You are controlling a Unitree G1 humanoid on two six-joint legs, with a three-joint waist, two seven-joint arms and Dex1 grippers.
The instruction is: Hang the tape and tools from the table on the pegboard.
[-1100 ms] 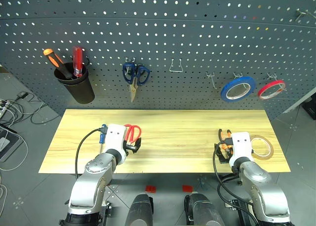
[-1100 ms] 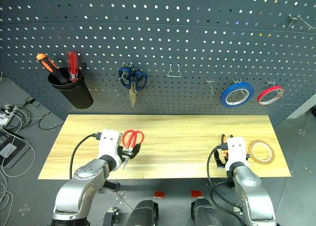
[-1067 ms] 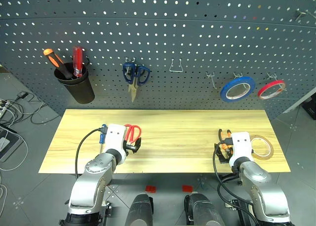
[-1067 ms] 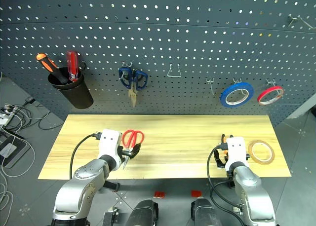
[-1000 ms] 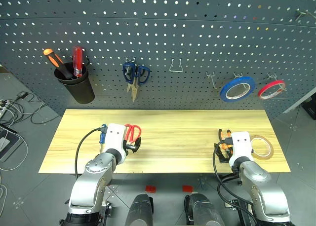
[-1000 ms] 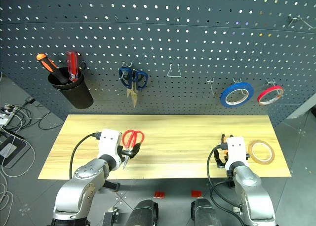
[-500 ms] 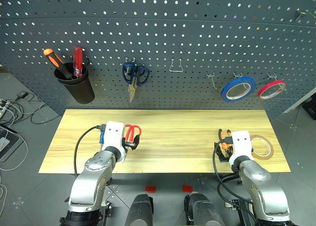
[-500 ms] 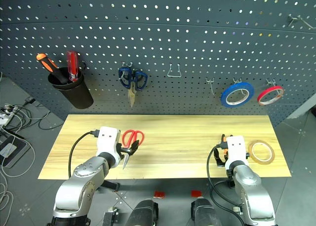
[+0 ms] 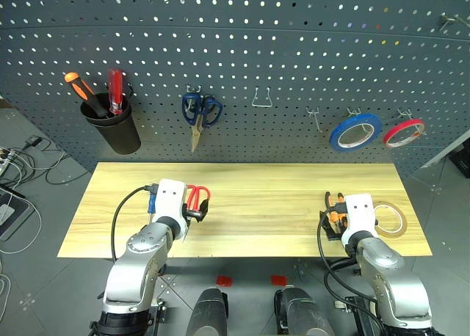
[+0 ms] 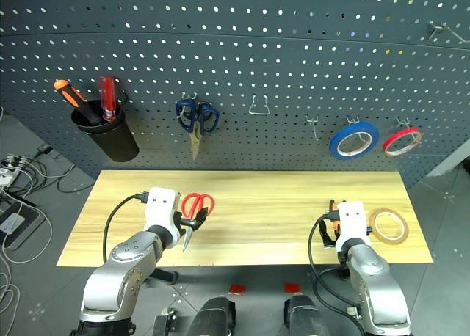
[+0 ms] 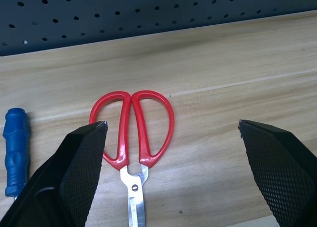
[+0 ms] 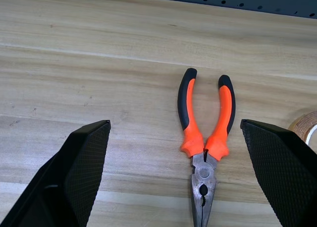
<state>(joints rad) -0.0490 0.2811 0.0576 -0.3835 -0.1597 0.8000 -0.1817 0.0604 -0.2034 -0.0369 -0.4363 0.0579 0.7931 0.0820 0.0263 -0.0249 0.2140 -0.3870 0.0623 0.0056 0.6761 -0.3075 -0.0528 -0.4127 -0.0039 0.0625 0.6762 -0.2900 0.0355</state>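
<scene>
Pegboard (image 9: 242, 50): dark grey panel of small round holes behind the bench, with metal hooks.
Bench (image 9: 257, 189): long, pale-yellow wood with visible grain.
Tape (image 9: 390, 218): tan ring with a wide hole, flat near the bench's right end, just right of the right arm.
Red scissors (image 11: 132, 133): flat on the bench left of centre, handle loops towards the pegboard.
Pliers (image 12: 204, 138): orange-and-black handles, flat on the bench with handles towards the pegboard.
Screwdriver (image 11: 15, 147): small, blue handle, just left of the scissors.
Left pincer (image 11: 171, 152): fingers wide apart, low over the scissors, holding nothing.
Right pincer (image 12: 176, 157): fingers wide apart over the pliers, holding nothing.
Wrist views: pliers jaws and scissor pivot show plainly, where the head views have them covered by the arms.
</scene>
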